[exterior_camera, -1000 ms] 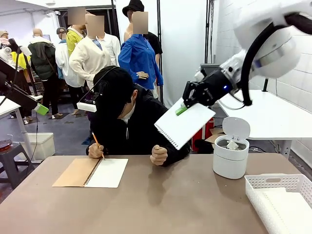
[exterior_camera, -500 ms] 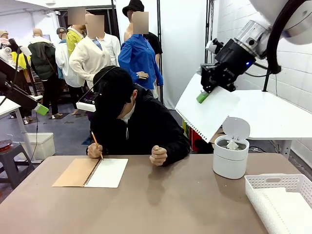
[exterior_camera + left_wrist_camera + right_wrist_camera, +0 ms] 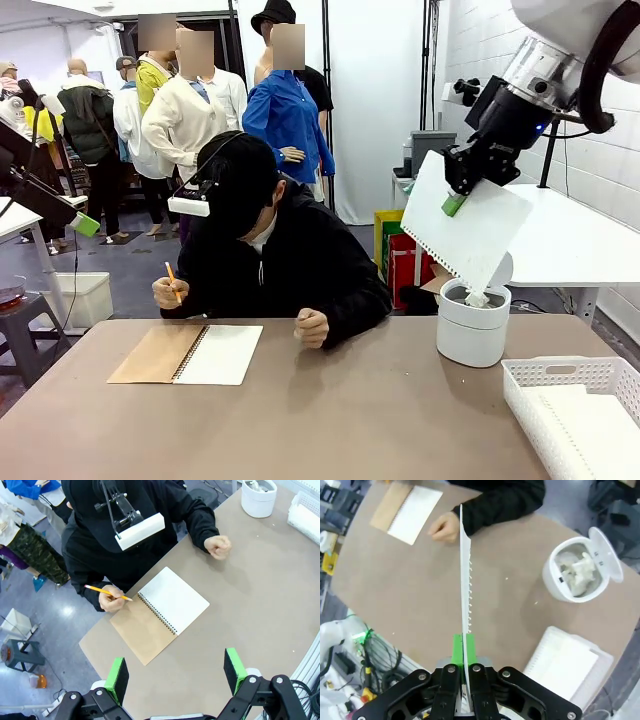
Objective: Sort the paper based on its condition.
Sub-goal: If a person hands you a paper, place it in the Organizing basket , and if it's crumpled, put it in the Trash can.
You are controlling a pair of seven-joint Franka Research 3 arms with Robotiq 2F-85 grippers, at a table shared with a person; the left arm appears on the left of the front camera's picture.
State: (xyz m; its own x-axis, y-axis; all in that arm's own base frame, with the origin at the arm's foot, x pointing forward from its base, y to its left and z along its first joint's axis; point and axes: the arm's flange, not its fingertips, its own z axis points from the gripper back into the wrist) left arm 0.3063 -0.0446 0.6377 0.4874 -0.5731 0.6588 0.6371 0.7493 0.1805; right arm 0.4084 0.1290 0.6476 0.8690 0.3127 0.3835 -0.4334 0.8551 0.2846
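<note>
Right claw (image 3: 453, 200) clamped on a sheet of paper (image 3: 465, 232), held tilted in the air above the white bin (image 3: 473, 322) near the bench's (image 3: 330, 420) right far corner. Seen edge-on between the green pads from the right wrist (image 3: 465, 600). Torn perforations along one edge, probably. Left claw (image 3: 177, 676) spread apart, holding nothing, high over the bench's left side. Open notebook (image 3: 187, 354) lying near the left far edge, person's hand (image 3: 168, 292) with pencil raised above it. White basket (image 3: 575, 410) at the right near corner with more paper inside.
</note>
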